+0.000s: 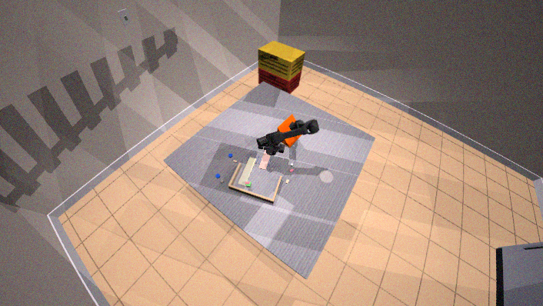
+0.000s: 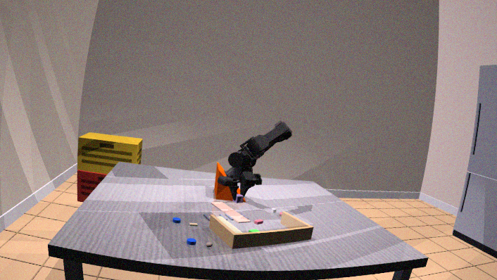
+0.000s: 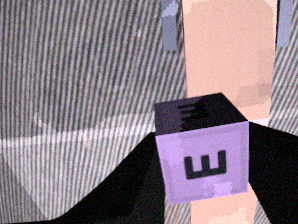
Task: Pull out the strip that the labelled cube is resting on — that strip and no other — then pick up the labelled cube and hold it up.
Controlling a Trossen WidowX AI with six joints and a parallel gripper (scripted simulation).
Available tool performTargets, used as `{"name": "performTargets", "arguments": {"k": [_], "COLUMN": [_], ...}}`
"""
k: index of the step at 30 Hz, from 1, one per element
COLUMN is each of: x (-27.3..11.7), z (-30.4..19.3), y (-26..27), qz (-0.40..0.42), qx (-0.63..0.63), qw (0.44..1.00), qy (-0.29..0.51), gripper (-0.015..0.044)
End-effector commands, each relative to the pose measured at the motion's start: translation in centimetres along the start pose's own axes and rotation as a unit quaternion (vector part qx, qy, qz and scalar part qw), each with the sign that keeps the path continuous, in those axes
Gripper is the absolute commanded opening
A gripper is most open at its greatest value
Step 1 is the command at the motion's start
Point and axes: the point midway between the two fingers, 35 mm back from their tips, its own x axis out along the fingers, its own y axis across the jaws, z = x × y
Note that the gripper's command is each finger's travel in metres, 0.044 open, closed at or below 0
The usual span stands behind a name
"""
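Observation:
My gripper (image 1: 272, 151) (image 2: 239, 198) (image 3: 194, 135) is shut on the purple cube (image 2: 239, 198) (image 3: 209, 162), which bears a black letter E. The cube is held up above the table, between the tray and the orange piece at the arm's base; in the top view the gripper hides it. The pink strip (image 1: 264, 161) (image 2: 230, 212) (image 3: 230, 50) lies below, behind the cube in the wrist view, with no cube seen resting on it. A pale yellow strip (image 1: 247, 171) lies along the inside of the left wall of the three-sided wooden tray (image 1: 251, 194) (image 2: 272, 237).
A green piece (image 1: 248, 184) (image 2: 253, 231) and a red block (image 2: 258, 221) are by the tray's inside. Blue-grey bars (image 3: 170, 32) flank the pink strip. Blue discs (image 1: 230, 155) (image 1: 218, 176) (image 2: 176, 220) (image 2: 191, 241) lie left of the tray. A small white cube (image 2: 274, 210) lies behind it.

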Motion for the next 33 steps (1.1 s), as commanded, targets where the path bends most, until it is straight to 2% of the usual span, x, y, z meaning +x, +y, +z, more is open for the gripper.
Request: {"name": "performTargets", "arguments": {"k": [1,8,33], "x": [-0.1,-3.5,-3.6], "z": [-0.6,-0.6,-0.6], "y": [0.3,0.3,0.3], "qz": [-0.002,-0.003,-0.003], "qx": [-0.005,-0.005,-0.005], "qw": [1.000,1.000,1.000], "qy": [0.000,0.001,0.001], "gripper": [0.0000,0.0000,0.0000]}}
